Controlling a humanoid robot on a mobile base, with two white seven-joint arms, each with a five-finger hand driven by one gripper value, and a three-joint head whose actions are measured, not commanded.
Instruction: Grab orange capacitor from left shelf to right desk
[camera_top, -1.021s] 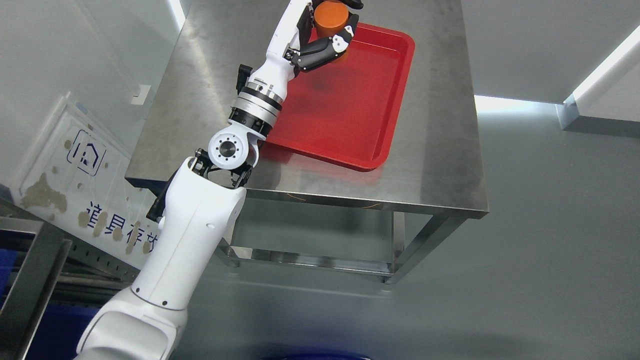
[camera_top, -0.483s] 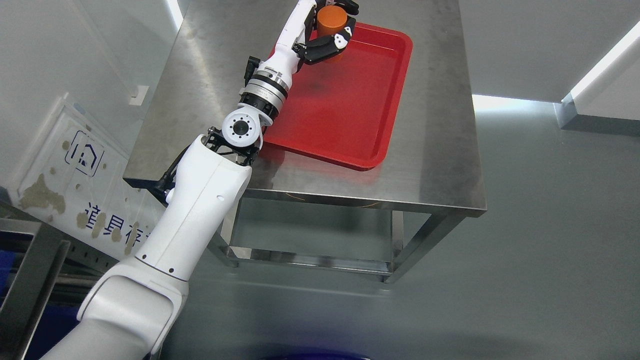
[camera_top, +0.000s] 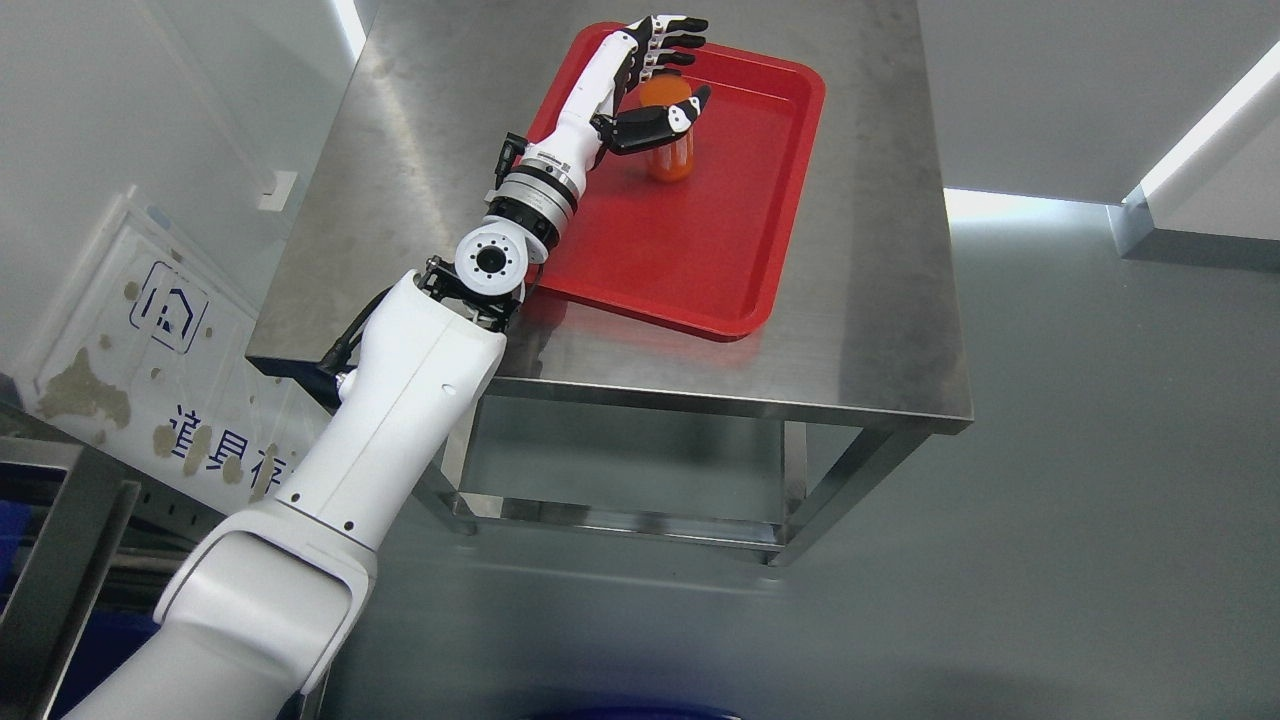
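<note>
An orange capacitor (camera_top: 668, 140), a short cylinder, stands upright in the far part of a red tray (camera_top: 700, 260) on the steel desk (camera_top: 880, 300). My left hand (camera_top: 672, 70) reaches in from the lower left, and its long white arm crosses the desk's left side. The fingers (camera_top: 672, 35) are spread straight above and behind the capacitor. The thumb (camera_top: 660, 118) lies across the capacitor's front, close to it or just touching. The hand is open and nothing is grasped. My right arm does not show.
A steel shelf frame (camera_top: 60, 540) with blue bins sits at the lower left. A white panel with a blue logo (camera_top: 165, 320) leans beside the desk. Grey floor (camera_top: 1100, 500) spreads to the right and below the desk.
The left hand has opened and let go of the orange capacitor, which now stands in the tray. The arm stretched farther over the desk.
</note>
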